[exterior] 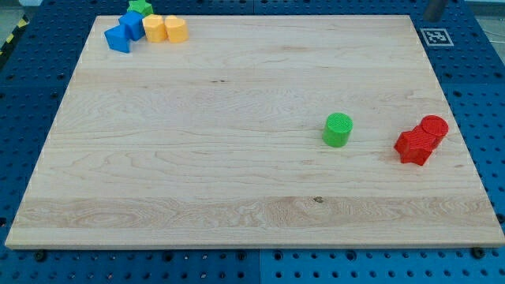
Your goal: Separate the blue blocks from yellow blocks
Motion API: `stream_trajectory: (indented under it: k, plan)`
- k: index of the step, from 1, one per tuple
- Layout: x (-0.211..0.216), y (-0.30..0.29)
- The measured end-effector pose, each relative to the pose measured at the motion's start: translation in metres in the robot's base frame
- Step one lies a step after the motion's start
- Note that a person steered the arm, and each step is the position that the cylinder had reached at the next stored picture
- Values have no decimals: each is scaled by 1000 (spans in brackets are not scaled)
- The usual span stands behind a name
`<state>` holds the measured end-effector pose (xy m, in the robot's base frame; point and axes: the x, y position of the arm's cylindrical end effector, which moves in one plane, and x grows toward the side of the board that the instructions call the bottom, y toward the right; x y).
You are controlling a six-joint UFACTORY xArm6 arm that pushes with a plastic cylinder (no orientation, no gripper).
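Pale wooden board (237, 158) on a blue pegboard table fills my screen. My tip shows at the top right edge, far to the right of the blue and yellow blocks, and there are no jaws to report. At the view's top left, two blue blocks (125, 33) touch two yellow blocks (165, 29), with a green block (140, 6), possibly star-shaped, at the edge behind them. They look light, hard, and quick to slide; I'd push low on a blue block's yellow-facing side.

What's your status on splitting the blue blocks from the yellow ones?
My tip: at the top right edge of the view. Blue blocks touching yellow blocks, top-left corner, unseparated. Green star block crowding behind.
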<state>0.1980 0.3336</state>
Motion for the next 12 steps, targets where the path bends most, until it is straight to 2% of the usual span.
stream_trajectory:
  k: [2, 5, 7, 12]
  plan:
    - [-7, -2]
    - [-7, -81]
    - [-6, -107]
    - [-6, -420]
